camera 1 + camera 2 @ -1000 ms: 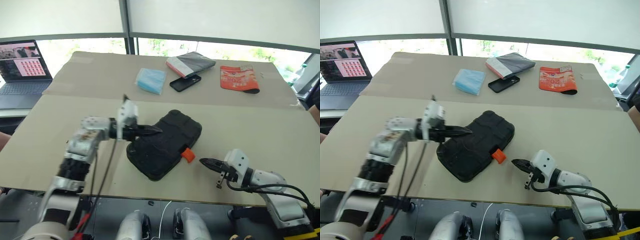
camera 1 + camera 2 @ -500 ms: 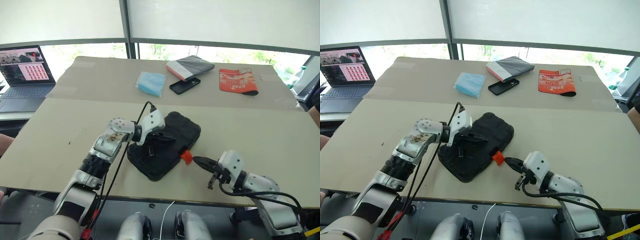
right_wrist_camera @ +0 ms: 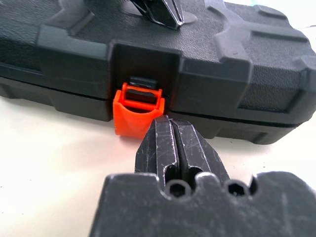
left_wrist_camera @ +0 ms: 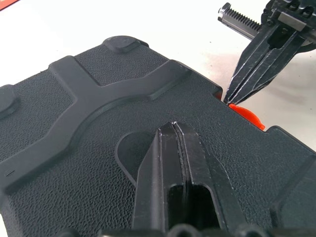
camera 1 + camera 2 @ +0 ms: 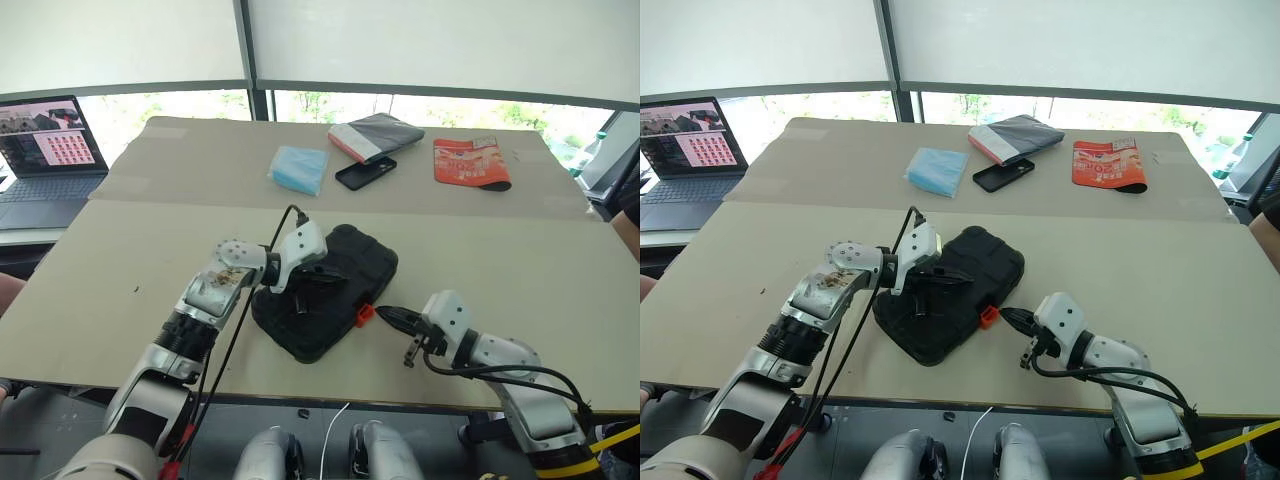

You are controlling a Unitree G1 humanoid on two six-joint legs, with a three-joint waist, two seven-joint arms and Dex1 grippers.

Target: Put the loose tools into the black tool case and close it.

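The left pincer [image 4: 173,129], clenched, has swung down onto the lid of the black tool case [image 5: 340,275], shut mid-surface, while the right pincer [image 3: 168,129], clenched too, has crept up to the orange latch [image 3: 138,110], so latching looks imminent.

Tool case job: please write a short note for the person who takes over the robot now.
Left gripper: shut, tips pressed on the lid of the tool case.
Right gripper: shut, tips at the orange latch, which hangs down, not yet clipped.
Case: lid down, lying on the table in front of the robot.
Done: no loose tools visible on the table.
Left: push the latch up until it clips, then withdraw both arms.
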